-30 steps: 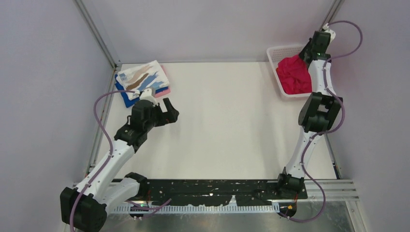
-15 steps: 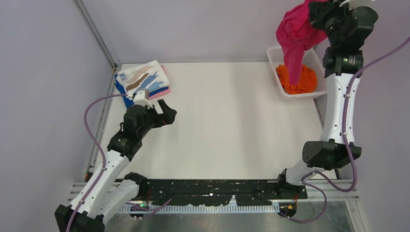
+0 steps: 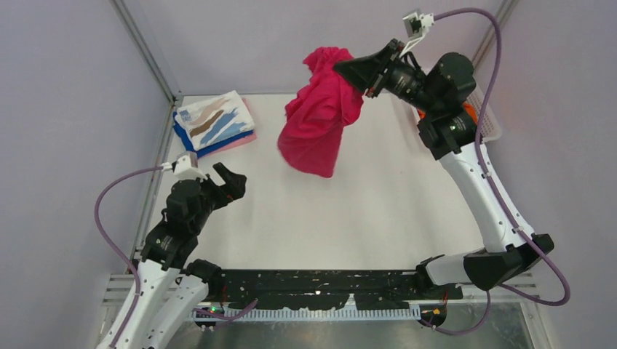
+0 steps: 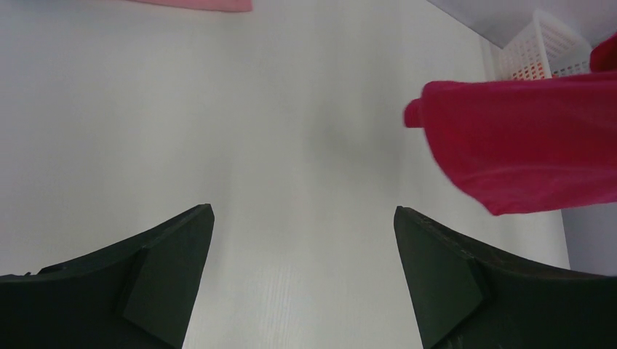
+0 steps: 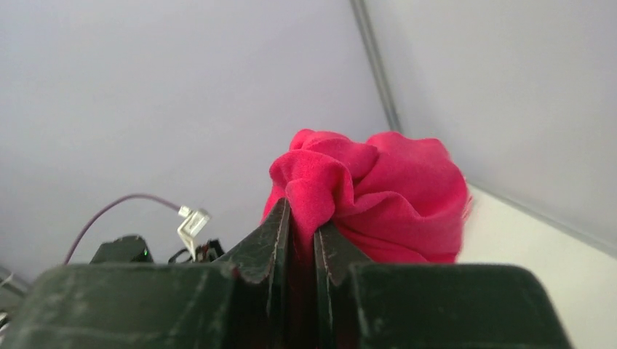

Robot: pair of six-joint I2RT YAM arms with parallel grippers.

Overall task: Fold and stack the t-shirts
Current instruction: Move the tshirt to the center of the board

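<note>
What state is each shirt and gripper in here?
magenta t-shirt: bunched, hanging from the right gripper
white streaked t-shirt: folded, top of stack
blue t-shirt: folded, beneath it
orange t-shirt: in the basket, mostly hidden
left gripper: open, empty
right gripper: shut on the magenta t-shirt

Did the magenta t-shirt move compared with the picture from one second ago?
Yes. The magenta t-shirt rose out of the white basket and went left of it, hanging from the right gripper.

Bright, even, diffuse light; faint soft shadow on the table (image 4: 327, 138) below the magenta t-shirt (image 4: 524, 145)
</note>
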